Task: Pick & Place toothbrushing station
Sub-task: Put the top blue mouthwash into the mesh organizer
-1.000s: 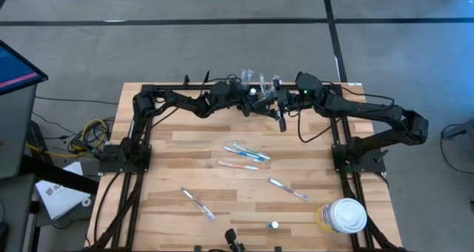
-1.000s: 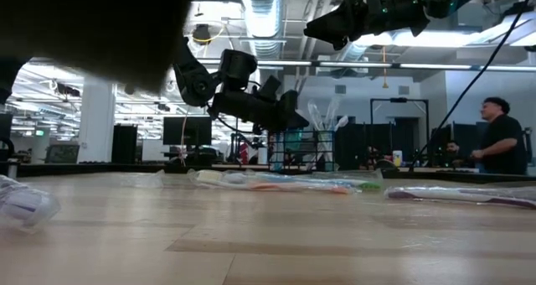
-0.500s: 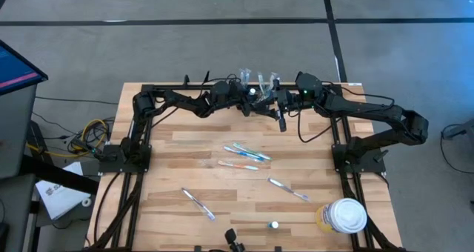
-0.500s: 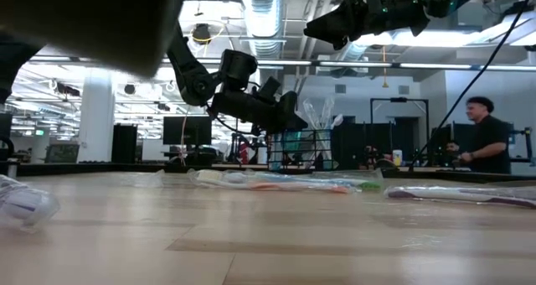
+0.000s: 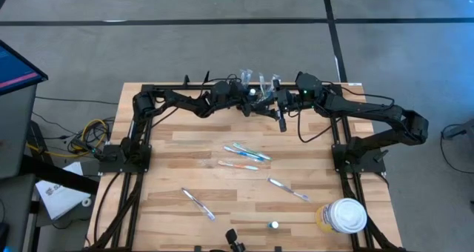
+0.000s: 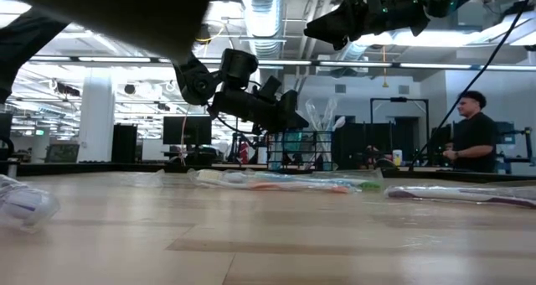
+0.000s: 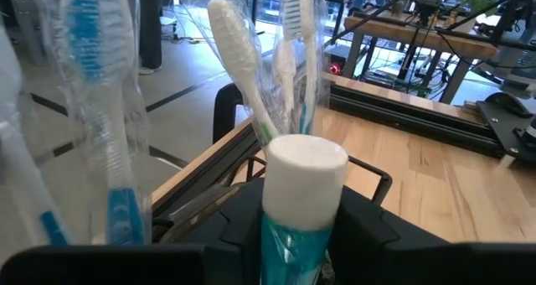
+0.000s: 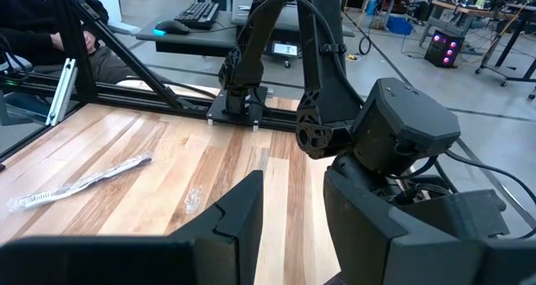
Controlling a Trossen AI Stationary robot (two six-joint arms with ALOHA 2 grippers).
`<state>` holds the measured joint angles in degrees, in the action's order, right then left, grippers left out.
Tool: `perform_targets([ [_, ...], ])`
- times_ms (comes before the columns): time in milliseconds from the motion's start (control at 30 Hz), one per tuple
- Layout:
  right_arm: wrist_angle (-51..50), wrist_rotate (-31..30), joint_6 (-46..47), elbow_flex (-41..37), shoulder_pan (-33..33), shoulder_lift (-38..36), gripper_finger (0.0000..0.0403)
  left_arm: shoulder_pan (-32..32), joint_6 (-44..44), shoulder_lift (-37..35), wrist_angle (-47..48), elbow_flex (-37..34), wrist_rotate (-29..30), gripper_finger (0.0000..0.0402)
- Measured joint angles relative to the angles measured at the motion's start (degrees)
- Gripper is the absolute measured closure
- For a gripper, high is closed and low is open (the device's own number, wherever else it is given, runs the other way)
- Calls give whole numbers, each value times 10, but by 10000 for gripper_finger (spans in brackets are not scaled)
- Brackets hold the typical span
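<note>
Toothbrushing station (image 5: 258,96) at table's (image 5: 163,178) far edge.

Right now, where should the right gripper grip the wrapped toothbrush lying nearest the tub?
Take the wrapped toothbrush mid-handle from straight above, jaws across its narrow width: it lies flat and diagonal on the table, with clear wood either side.

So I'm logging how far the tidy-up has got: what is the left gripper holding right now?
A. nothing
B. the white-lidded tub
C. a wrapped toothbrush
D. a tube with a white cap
D. In the left wrist view the left gripper is closed around a teal tube with a white cap, just beside the toothbrushing station, where wrapped toothbrushes stand upright; the tub sits untouched at the table's near right corner.
</note>
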<state>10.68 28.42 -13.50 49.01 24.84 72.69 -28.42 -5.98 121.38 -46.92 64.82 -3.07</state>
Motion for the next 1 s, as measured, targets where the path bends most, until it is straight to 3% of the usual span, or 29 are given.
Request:
perform_targets([
  [1000,-2,0,0,0,0,0,286,0,1,0,-15,0,1,302],
])
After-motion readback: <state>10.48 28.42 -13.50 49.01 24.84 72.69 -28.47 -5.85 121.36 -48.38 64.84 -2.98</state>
